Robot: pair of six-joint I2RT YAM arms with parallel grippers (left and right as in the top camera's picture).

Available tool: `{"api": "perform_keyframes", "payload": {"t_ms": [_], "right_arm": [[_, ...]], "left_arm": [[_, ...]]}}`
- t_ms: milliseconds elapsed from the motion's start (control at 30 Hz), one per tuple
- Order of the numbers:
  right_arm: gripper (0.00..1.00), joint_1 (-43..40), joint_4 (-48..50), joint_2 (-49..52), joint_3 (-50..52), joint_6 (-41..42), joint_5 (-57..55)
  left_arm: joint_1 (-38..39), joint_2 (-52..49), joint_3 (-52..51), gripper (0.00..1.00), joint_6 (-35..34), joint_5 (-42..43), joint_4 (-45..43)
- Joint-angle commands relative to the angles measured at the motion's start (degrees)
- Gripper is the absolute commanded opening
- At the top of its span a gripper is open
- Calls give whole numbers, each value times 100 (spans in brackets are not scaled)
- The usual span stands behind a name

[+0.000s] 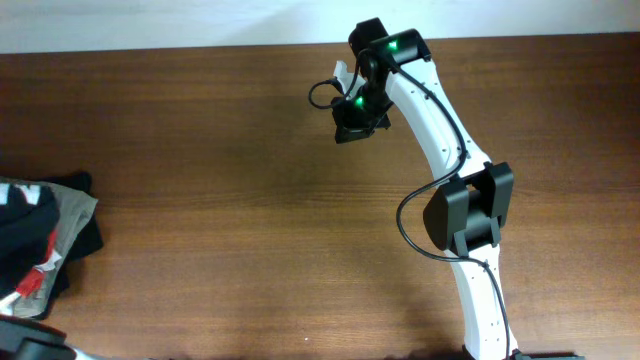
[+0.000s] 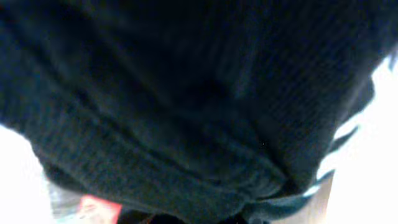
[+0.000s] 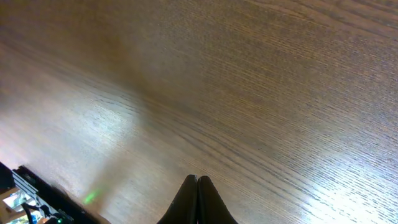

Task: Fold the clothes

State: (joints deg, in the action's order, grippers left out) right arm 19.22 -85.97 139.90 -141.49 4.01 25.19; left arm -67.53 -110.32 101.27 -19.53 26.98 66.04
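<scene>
here, the right end effector is pressed together above the worktop; the left end effector is closed, dark shirt bunched right against it, grip unclear.

A dark brown wood-grain table borders a white band along its far edge.

The overhead camera looks straight down from high above the table, with the right arm at upper centre and a pile of garments at the left edge. The right wrist camera faces slantwise down past its right claw at bottom centre, near bare table wood that overhead also covers. The left wrist camera sits against the dark T-shirt, blurred, filling its frame
</scene>
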Motion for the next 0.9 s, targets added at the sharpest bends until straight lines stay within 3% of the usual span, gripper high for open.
{"api": "perform_keyframes", "payload": {"t_ms": [0,33,133,200,267,333,367,433,500,533,667,700,733,767,800,867], "right_arm": [[9,37,-57,9,-81,-79,74],[20,37,-85,9,-81,-81,74],[36,37,-138,9,-81,-229,74],[30,37,-170,9,-81,-229,74],[30,37,-168,9,-81,-229,76],[45,37,-168,9,-81,-229,76],[49,37,-170,9,-81,-229,79],[56,39,-168,9,-83,-229,323],[57,44,-166,2,-118,-234,420],[65,55,-168,-2,-160,-234,417],[71,59,-271,-4,-883,-407,245],[71,50,-358,-4,-1226,-450,-74],[72,24,-483,-7,-1639,-470,-520],[72,-22,-686,-13,-2162,-470,-1091],[73,-96,-949,-13,-2859,-592,-1541],[79,-221,-1134,-125,-3639,-658,-1679]], "left_arm": [[-109,267,83,66,-13,-240,111],[-87,267,83,80,-13,-247,160],[-83,273,83,87,-17,-262,345],[-81,289,83,87,-15,-256,448],[-4,409,83,87,-15,-238,516],[144,675,85,87,-63,-243,516],[247,896,85,96,-153,-243,516],[518,1460,85,97,-232,-240,514],[782,1878,85,98,-229,-260,516],[907,2057,85,98,-229,-262,501],[1781,2577,85,98,-219,-264,402],[2109,2594,85,81,-127,-258,396],[2361,2592,85,71,7,-260,391],[2767,2592,85,44,195,-260,358],[3287,2592,85,29,411,-260,238],[4177,2599,85,9,911,-308,-101]]}}
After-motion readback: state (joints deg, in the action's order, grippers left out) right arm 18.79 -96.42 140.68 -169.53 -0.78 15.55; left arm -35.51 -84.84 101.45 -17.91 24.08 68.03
